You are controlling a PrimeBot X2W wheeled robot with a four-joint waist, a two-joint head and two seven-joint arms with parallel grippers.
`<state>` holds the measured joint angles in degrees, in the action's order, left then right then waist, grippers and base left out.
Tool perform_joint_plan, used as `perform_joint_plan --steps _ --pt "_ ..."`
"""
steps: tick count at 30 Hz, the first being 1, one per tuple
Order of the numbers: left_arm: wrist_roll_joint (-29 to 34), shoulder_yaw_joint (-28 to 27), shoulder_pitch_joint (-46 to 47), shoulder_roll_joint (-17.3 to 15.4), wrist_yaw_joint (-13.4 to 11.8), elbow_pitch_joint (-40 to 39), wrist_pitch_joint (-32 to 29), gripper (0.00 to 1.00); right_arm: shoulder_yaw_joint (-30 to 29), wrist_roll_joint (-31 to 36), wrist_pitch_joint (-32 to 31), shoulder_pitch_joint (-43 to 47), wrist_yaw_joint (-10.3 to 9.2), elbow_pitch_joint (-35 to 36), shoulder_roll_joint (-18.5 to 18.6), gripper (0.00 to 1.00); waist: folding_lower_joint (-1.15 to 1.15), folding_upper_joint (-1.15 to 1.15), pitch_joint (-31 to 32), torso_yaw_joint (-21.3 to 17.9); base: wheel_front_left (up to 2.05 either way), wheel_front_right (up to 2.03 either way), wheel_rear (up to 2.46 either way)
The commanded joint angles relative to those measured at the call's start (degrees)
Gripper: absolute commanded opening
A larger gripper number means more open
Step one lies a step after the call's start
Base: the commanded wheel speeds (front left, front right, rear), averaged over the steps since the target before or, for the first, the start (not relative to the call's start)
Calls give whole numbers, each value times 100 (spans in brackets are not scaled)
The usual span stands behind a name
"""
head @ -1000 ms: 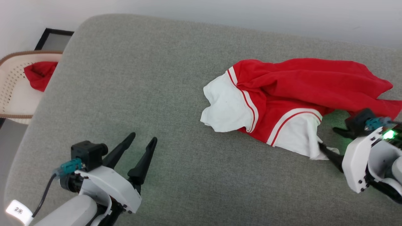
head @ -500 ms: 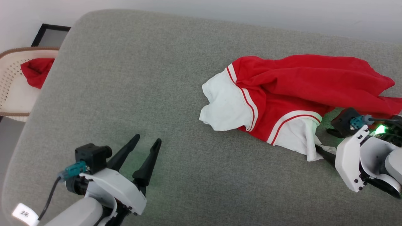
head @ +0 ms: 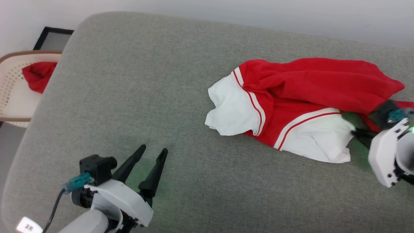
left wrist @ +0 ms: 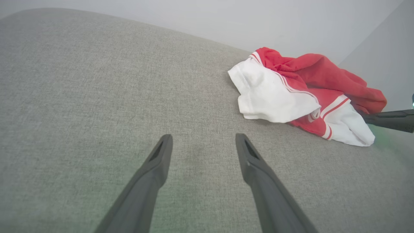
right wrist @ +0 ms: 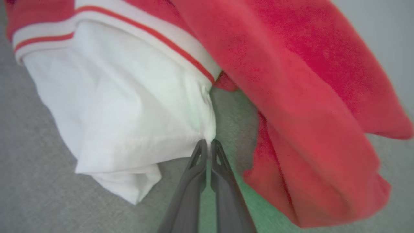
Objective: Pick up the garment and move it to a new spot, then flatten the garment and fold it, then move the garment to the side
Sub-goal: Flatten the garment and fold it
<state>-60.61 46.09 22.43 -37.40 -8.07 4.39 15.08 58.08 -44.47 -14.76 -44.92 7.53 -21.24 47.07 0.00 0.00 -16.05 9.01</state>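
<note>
Garment (head: pixel 300 97) lies bunched on the grey cushion (head: pixel 145 81), around 2 o'clock in head view. Red body is piled toward 3 o'clock, white panels toward 8 and 5 o'clock.

Right claw (right wrist: pixel 207 144) is together, clamped on a small pinch of the white panel's edge, at the garment's 4 o'clock side in head view. Left claw (head: pixel 153 149) has fingers apart with nothing between them, over bare cushion at 7 o'clock, well apart from the garment.

Pale basket (head: pixel 13 106) sits at 9 o'clock off the cushion with a small red cloth (head: pixel 37 76) in it; not the target.

Handling guess: light, soft, floppy fabric that will drape and trail when lifted. One thin pinch probably drags the rest across the cushion and could slip. Better holds for flattening are hem corners or shoulder straps, one per claw. Cannot tell which edge is the hem while it's crumpled.
</note>
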Motion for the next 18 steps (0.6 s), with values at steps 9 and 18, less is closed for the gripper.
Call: perform_joint_plan --steps 9,18 --pt "150 -189 -136 29 -7 -107 6 100 -893 -10 222 320 -8 -321 247 0 0 0 -34 -247 0 0 0" --pt "214 -212 -36 -34 -42 -224 -5 100 -1374 223 77 410 -8 -687 345 0 0 0 -80 -244 0 0 0"
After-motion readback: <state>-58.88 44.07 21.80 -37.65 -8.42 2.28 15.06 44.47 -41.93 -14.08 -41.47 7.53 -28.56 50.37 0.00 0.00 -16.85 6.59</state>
